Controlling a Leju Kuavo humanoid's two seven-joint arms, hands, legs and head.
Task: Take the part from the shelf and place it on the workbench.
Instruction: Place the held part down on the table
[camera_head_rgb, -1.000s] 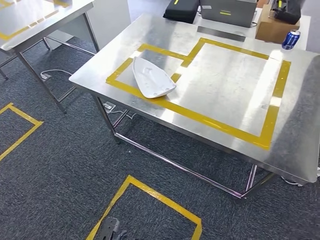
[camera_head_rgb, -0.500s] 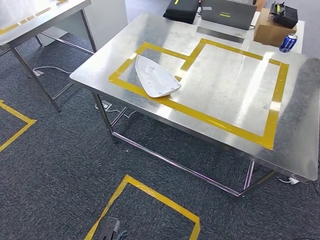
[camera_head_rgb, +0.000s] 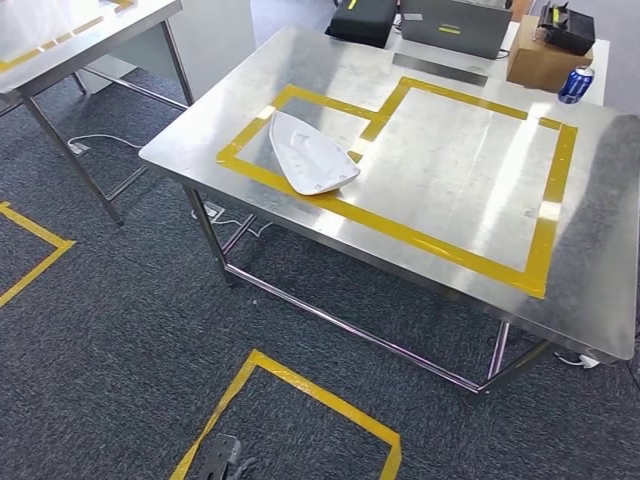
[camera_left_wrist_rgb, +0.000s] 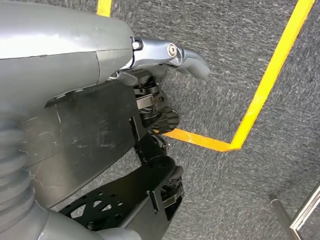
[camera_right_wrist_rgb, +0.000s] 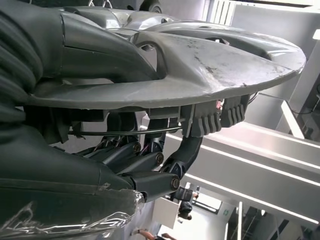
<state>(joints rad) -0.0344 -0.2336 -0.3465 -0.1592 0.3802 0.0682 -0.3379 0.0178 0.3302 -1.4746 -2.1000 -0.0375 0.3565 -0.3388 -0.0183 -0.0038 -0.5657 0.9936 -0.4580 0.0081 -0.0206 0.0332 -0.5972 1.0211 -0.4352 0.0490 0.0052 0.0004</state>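
Two hands, one loaded: the right hand (camera_right_wrist_rgb: 181, 150) grips a grey moulded plastic part (camera_right_wrist_rgb: 211, 65), fingers (camera_right_wrist_rgb: 211, 122) hooked on its rim.

The left hand (camera_left_wrist_rgb: 158, 100) hangs over dark carpet (camera_left_wrist_rgb: 234, 60) with yellow floor tape (camera_left_wrist_rgb: 264, 90); its fingers curl inward, holding nothing. Upper centre of the head view, a white pointed shell (camera_head_rgb: 311, 155) lies on the steel workbench (camera_head_rgb: 453, 150), across the yellow taped outline (camera_head_rgb: 423, 235), with bare metal to the right.
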